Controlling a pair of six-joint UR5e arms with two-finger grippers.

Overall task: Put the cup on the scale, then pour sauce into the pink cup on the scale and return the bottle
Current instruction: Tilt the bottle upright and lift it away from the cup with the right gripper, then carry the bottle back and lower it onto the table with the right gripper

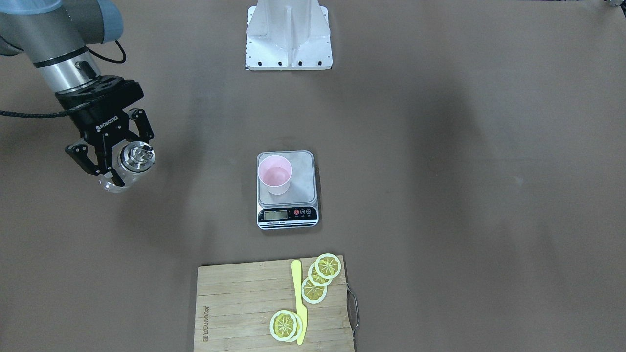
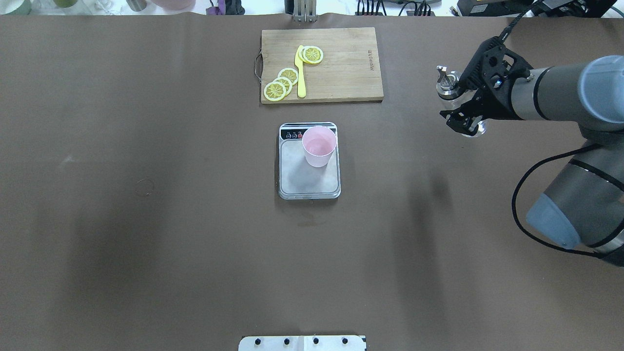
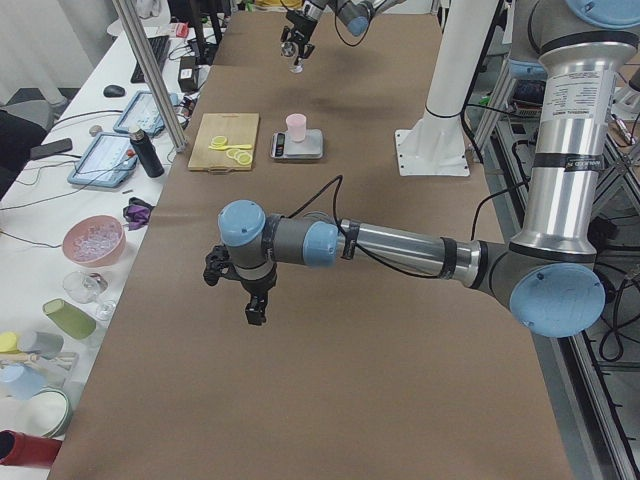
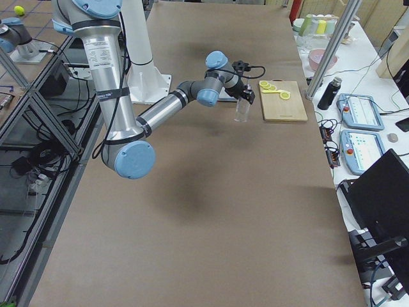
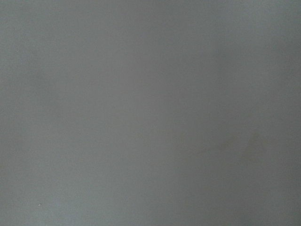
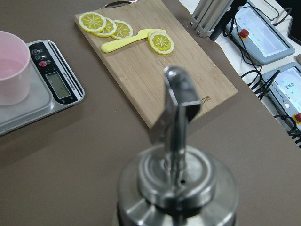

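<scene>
The pale pink cup [image 1: 275, 173] stands on the steel scale [image 1: 303, 183] at the table's middle, towards the display end. It also shows in the overhead view [image 2: 319, 145] on the scale [image 2: 302, 178]. A faint clear liquid level shows inside the cup. My right gripper [image 1: 128, 165] is shut on the clear glass bottle [image 1: 138, 156], held tilted at the table's right side, far from the scale. The metal spout [image 6: 176, 117] shows in the right wrist view. The bottle's base is clear of the table. My left gripper [image 3: 250, 300] shows only in the left side view, low over bare table; I cannot tell its state.
A wooden cutting board [image 2: 341, 63] with lemon slices and a yellow knife [image 2: 301, 73] lies beyond the scale. The robot's white base [image 1: 288, 39] stands at the near edge. Bowls, cups and tablets sit on the side bench [image 3: 95, 240].
</scene>
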